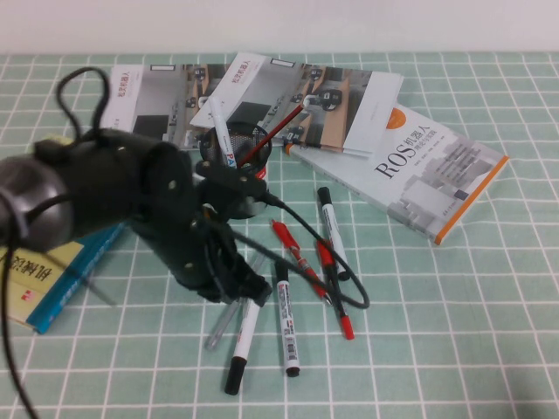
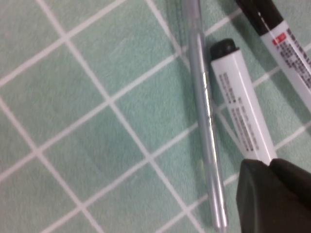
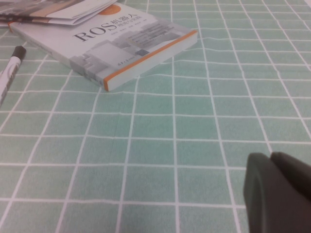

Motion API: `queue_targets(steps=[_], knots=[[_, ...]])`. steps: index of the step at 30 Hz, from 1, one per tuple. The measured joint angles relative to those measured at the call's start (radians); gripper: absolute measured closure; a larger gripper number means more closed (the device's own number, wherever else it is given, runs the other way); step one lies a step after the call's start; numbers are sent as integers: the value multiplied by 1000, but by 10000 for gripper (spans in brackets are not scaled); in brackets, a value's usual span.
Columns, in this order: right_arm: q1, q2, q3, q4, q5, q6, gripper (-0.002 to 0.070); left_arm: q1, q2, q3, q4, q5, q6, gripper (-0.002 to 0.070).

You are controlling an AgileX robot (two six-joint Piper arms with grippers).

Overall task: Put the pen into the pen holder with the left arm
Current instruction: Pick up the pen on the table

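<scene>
The slim grey pen (image 1: 223, 325) lies on the green checked cloth, its upper end under my left arm. In the left wrist view the pen (image 2: 206, 111) lies next to a white black-capped marker (image 2: 243, 116). My left gripper (image 1: 253, 288) hangs low over these pens; in its wrist view the left gripper (image 2: 269, 165) sits over the marker's end, beside the grey pen, shut and holding nothing. The black mesh pen holder (image 1: 255, 144) stands behind the arm, partly hidden, with a red pen and a white pen in it. My right gripper (image 3: 269, 158) is shut over bare cloth.
More white markers (image 1: 286, 319) (image 1: 330, 229) and red pens (image 1: 301, 257) lie right of the left gripper. A ROS book (image 1: 428, 175) lies at the right, also in the right wrist view (image 3: 112, 43). Open magazines (image 1: 262, 96) lie at the back, a blue-yellow book (image 1: 52, 279) at the left.
</scene>
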Motion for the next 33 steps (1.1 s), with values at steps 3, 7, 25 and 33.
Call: queue_targets(steps=[3,7,25,33], knots=[[0,0,0,0,0,0,696,-4,40,-49,18,39,9,613],[0,0,0,0,0,0,696,-6,91,-100,72,72,-2,561],[0,0,0,0,0,0,696,-27,202,-125,81,50,-37,548],[0,0,0,0,0,0,696,-40,223,-135,100,47,-41,548]])
